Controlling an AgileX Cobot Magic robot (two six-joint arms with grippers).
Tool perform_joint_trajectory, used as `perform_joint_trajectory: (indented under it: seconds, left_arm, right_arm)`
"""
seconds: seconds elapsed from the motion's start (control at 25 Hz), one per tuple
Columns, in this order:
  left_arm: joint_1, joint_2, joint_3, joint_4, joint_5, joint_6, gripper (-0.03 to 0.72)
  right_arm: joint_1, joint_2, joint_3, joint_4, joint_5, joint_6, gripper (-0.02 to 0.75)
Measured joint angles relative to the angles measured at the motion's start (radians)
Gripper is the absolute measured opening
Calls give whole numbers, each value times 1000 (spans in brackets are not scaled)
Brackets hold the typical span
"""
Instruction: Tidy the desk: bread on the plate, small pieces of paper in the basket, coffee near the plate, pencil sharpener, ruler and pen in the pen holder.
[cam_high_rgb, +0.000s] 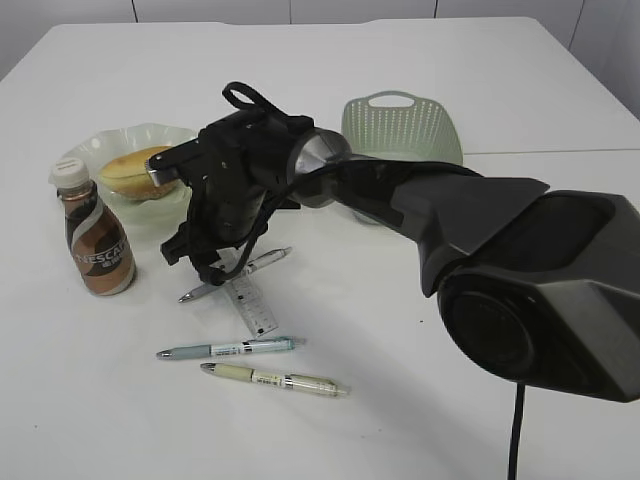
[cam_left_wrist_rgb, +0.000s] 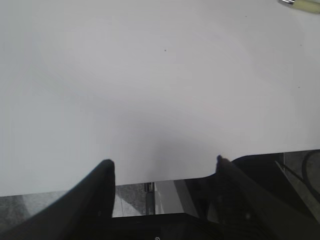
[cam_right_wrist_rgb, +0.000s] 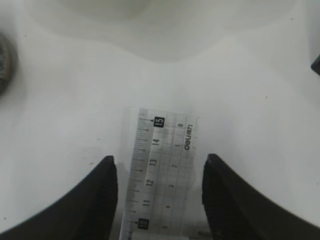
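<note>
my right gripper (cam_right_wrist_rgb: 159, 192) hangs with its jaws spread wide either side of the ruler (cam_right_wrist_rgb: 162, 170), not yet touching it. the ruler lies flat on the table (cam_high_rgb: 420, 400), crossing a pen (cam_high_rgb: 235, 274), near the plate (cam_high_rgb: 175, 215) with the bread (cam_high_rgb: 135, 172). i judge it thin, stiff, slick plastic: pinch across its narrow width. my left gripper (cam_left_wrist_rgb: 162, 175) hangs parted over bare table
</note>
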Motion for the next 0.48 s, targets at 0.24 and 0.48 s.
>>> perform_joint_trajectory:
  seconds: [0.24, 0.48]
  left_arm:
    - [0, 0, 0, 11, 0, 0, 458]
    - [0, 0, 0, 14, 0, 0, 458]
  right_arm:
    - [-2, 0, 0, 0, 6, 0, 405]
    - [-2, 0, 0, 0, 22, 0, 405]
